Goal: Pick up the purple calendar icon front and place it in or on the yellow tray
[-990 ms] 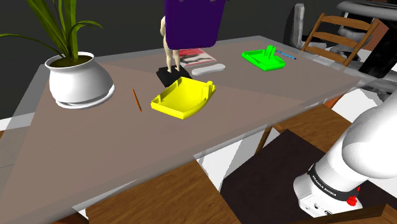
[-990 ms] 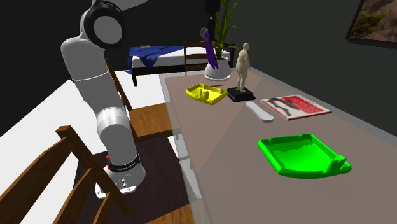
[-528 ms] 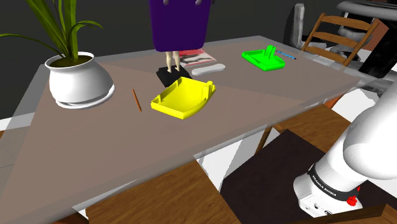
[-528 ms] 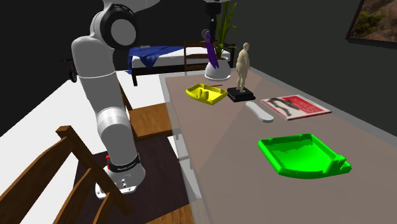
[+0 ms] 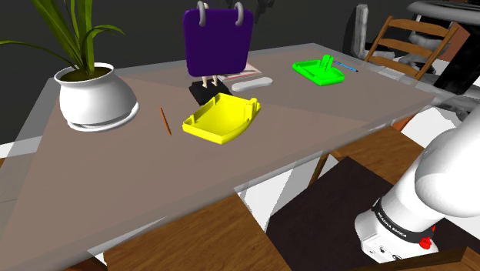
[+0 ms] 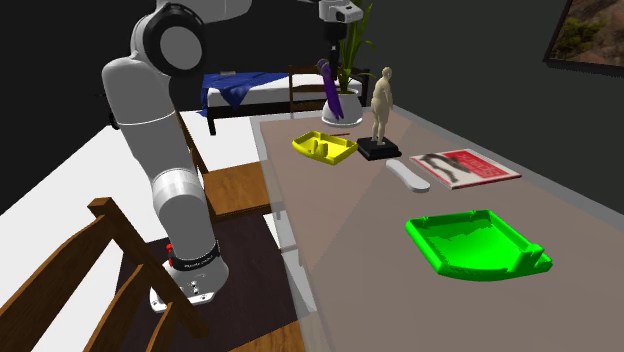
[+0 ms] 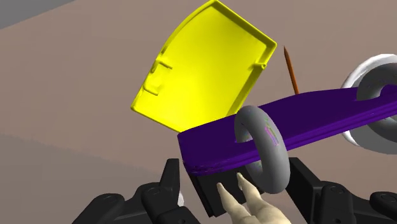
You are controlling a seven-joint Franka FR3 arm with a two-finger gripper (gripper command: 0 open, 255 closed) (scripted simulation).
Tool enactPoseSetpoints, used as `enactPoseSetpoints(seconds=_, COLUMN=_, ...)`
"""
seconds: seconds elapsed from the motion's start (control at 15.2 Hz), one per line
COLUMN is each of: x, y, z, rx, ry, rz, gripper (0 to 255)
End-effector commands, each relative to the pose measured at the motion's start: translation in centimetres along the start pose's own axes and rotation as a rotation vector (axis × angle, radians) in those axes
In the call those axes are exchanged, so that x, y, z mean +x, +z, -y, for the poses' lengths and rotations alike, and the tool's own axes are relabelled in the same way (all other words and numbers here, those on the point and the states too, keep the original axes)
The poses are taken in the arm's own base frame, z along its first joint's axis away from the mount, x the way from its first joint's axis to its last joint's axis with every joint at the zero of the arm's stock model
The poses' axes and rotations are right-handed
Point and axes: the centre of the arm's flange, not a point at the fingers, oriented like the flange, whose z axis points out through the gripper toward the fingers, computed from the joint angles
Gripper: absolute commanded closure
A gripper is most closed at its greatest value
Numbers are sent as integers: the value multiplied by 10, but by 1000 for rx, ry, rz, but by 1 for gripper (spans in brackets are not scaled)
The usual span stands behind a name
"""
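The purple calendar icon [image 5: 217, 44], a flat slab with two grey rings on its top edge, hangs in the air above the table, just behind the yellow tray [image 5: 221, 118] in the shoulder view. In the second exterior view my gripper [image 6: 328, 52] points down and the purple calendar icon [image 6: 334, 90] dangles from it, over the far end of the table beyond the yellow tray [image 6: 325, 146]. In the wrist view my gripper [image 7: 234, 179] is shut on the calendar's [image 7: 299, 122] ring edge, and the empty yellow tray [image 7: 203, 67] lies below, past the fingers.
A white plant pot [image 5: 96, 98] stands at the shoulder view's left, with a pencil [image 5: 165, 121] between it and the tray. A figurine [image 6: 381, 105] on a black base, a magazine [image 6: 465, 167], a white bar [image 6: 405, 176] and a green tray [image 6: 475, 243] share the table. Wooden chairs flank it.
The calendar has come down and shifted toward the shoulder view's left, so its rings now show below the picture's top edge. The arm has swung with it.
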Motion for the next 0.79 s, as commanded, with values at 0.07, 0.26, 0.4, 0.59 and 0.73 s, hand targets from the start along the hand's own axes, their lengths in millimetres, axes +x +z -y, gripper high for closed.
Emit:
enactPoseSetpoints(seconds=0.07, x=-1, y=14, z=-4, rx=1, ry=0, rz=-1, gripper=255)
enactPoseSetpoints(seconds=0.26, x=-2, y=30, z=-8, rx=1, ry=0, rz=-1, gripper=255)
enactPoseSetpoints(seconds=0.4, x=-2, y=40, z=-10, rx=1, ry=0, rz=-1, gripper=255)
enactPoseSetpoints(seconds=0.59, x=-3, y=56, z=-14, rx=1, ry=0, rz=-1, gripper=255)
enactPoseSetpoints(seconds=0.73, x=-3, y=66, z=-16, rx=1, ry=0, rz=-1, gripper=255)
